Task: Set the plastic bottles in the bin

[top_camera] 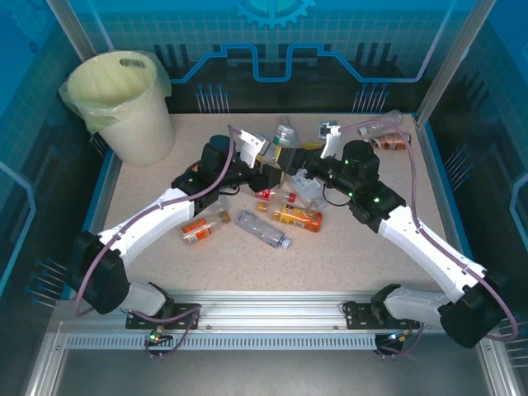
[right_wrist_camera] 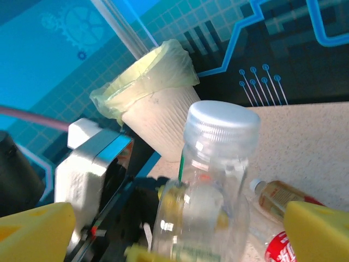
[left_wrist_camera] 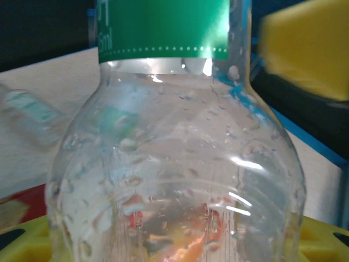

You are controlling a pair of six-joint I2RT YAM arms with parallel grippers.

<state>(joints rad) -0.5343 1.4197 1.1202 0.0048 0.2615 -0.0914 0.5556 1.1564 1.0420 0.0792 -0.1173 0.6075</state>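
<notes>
The bin (top_camera: 124,103) stands at the far left corner, well apart from both arms. My left gripper (top_camera: 272,162) is over the middle of the table (top_camera: 355,256). Its jaws are clamped, as I judge, on the green-labelled bottle (left_wrist_camera: 174,164), held nearly upright. My right gripper (right_wrist_camera: 174,234) has its jaws wide apart, one on each side of this same bottle. The other plastic bottles (top_camera: 299,218) lie loose beneath and to the right. I see two risks. The grippers are very near and can knock together, and the smooth bottle can slip on the long way to the bin.
</notes>
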